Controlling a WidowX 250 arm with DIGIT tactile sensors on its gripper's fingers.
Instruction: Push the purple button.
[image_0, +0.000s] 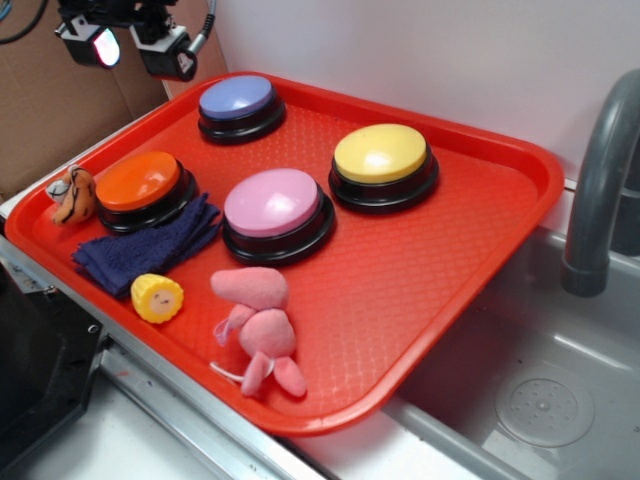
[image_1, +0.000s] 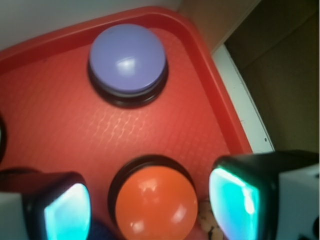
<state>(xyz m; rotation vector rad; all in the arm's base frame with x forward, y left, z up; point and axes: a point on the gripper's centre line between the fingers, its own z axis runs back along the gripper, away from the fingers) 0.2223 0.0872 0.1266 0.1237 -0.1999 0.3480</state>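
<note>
Pincer (image_1: 150, 205): spread wide, nothing between its fingers, hanging above the tray's far-left corner, over the orange button.
Periwinkle-purple round dome button on a black base (image_0: 237, 101): far left on the red plastic tray (image_0: 480, 250), untouched.
Orange round dome button (image_0: 140, 182): just nearer, beside a dark blue folded cloth (image_0: 150, 250).

Purple button (image_0: 237, 98) at tray (image_0: 480, 260) back corner, behind orange button (image_0: 138, 181).

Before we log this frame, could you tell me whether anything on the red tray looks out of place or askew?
Slightly: the blue cloth lies crumpled against the orange button, tucked at its base. The pink plush toy lies on its side. The purple button is unobstructed, and nothing looks spilled or damaged.
</note>
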